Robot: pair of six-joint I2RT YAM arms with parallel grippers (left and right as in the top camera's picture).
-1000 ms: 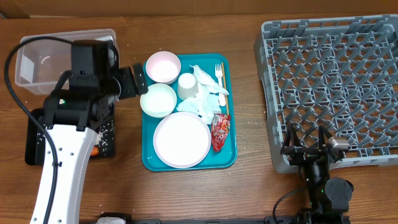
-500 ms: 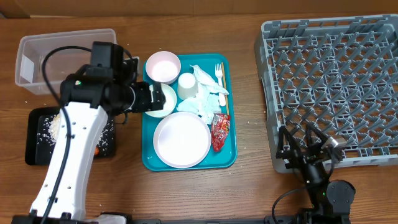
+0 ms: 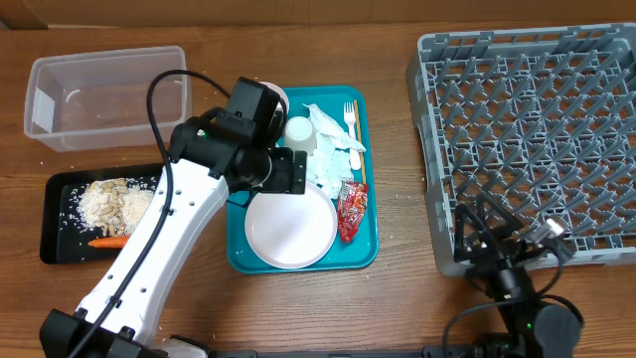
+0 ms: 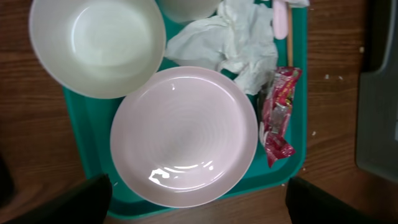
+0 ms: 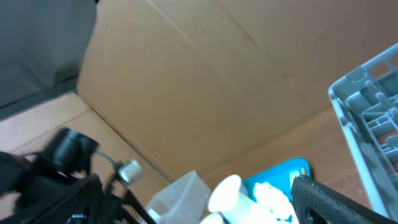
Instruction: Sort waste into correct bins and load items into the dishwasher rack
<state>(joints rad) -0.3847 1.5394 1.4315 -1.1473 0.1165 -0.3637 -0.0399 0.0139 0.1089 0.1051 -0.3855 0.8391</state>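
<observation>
My left gripper (image 3: 288, 172) is open and empty, hovering over the teal tray (image 3: 370, 244). In the left wrist view its fingers (image 4: 198, 202) straddle the near edge of the white-pink plate (image 4: 183, 134), with a white bowl (image 4: 96, 43), crumpled napkins (image 4: 230, 43) and the red wrapper (image 4: 278, 115) beyond. Overhead, the plate (image 3: 290, 227), cup (image 3: 298, 132), napkins (image 3: 328, 164), wrapper (image 3: 352, 211), fork (image 3: 350, 117) and wooden stick (image 3: 364, 171) lie on the tray. My arm hides the bowls. My right gripper (image 3: 505, 247) is open and empty at the rack's (image 3: 537, 119) near edge.
The clear tub (image 3: 99, 94) stands at the back left. The black tray (image 3: 55, 224) in front of it holds beige food scraps (image 3: 114, 202) and a carrot (image 3: 107, 241). The right wrist view points up at a cardboard wall (image 5: 186, 81).
My left arm has swung right, from over the black tray and tub to over the teal tray, uncovering the black tray. My right gripper has shifted slightly at the rack's edge.
</observation>
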